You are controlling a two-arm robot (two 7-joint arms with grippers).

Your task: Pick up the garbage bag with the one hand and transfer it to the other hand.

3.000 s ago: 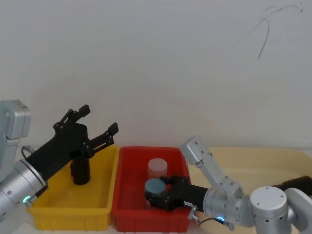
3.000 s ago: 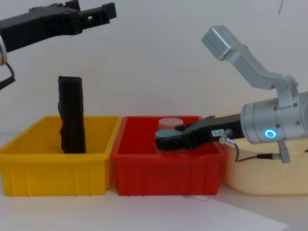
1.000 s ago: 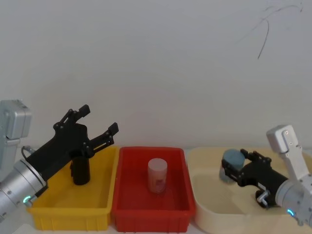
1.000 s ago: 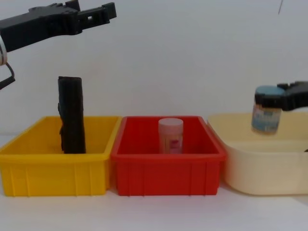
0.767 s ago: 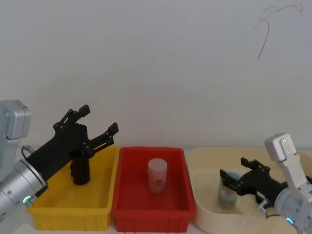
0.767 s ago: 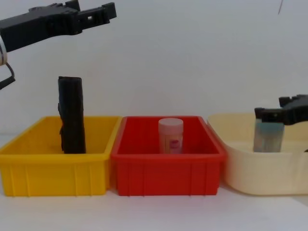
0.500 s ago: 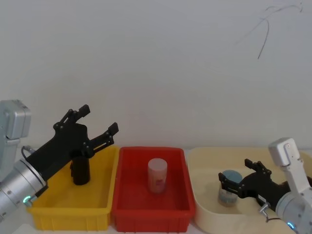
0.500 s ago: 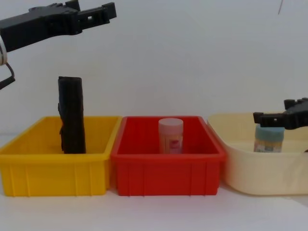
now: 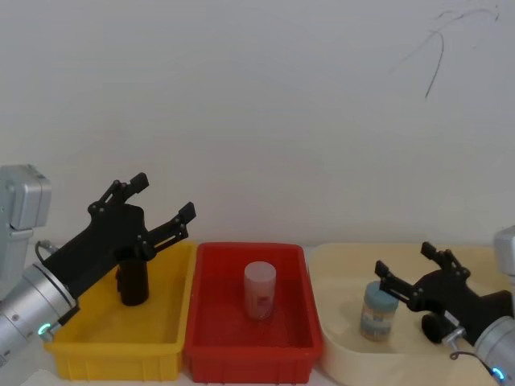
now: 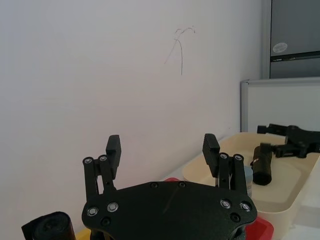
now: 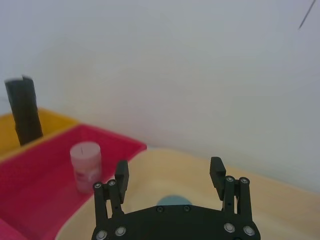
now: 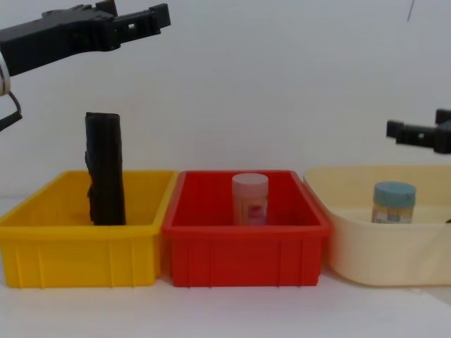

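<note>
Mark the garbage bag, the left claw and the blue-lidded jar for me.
garbage bag (image 12: 106, 169), chest view, middle of the upright black roll.
left claw (image 9: 165, 201), head view, midway between its open fingertips.
blue-lidded jar (image 12: 393, 204), chest view, its body below the lid.

Open air above garbage bag (image 12: 105, 169)

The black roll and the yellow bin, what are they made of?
The black roll looks like thin plastic film wound up tight: it is dull black, with slightly uneven edges, though the look leaves it open. The yellow bin looks like hard moulded plastic: smooth, a little shiny, with ribs along its front wall.
</note>
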